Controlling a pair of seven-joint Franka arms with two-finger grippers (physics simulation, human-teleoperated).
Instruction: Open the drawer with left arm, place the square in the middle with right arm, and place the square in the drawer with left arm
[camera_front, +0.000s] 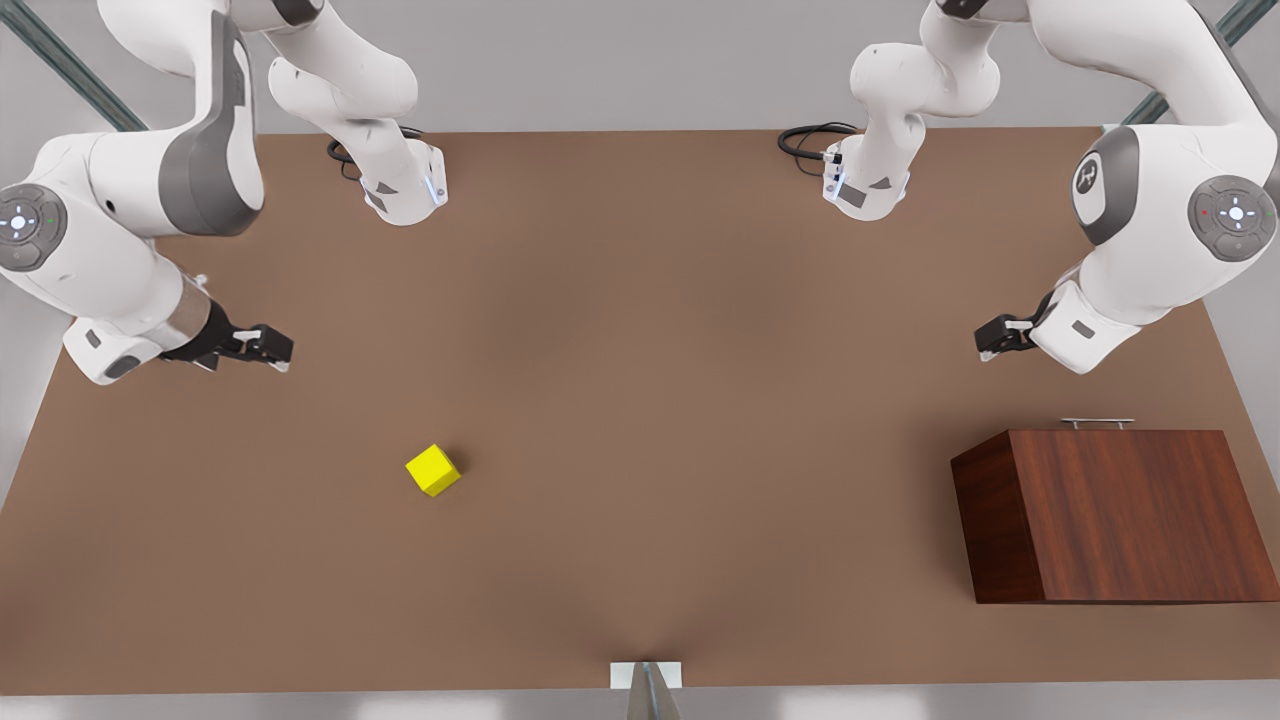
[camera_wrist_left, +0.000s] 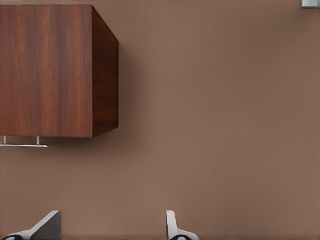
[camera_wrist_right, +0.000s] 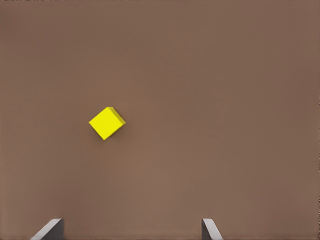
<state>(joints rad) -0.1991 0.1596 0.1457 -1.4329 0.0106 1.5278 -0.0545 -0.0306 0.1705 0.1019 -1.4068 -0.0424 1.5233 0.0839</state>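
The yellow square (camera_front: 433, 470) lies alone on the bare brown tabletop (camera_front: 640, 400) toward the front view's left, nothing touching it or lying between it and the right gripper (camera_front: 268, 350), which hangs over the table with its fingers (camera_wrist_right: 50, 229) spread wide and empty. Well apart at the front view's right stands the wooden cabinet (camera_front: 1115, 515), its drawer shut and the silver handle (camera_front: 1097, 423) facing the left gripper (camera_front: 990, 340), likewise wide open, empty and unobstructed. A round maker's emblem on the left arm (camera_front: 1160, 200) carries no readable lettering.
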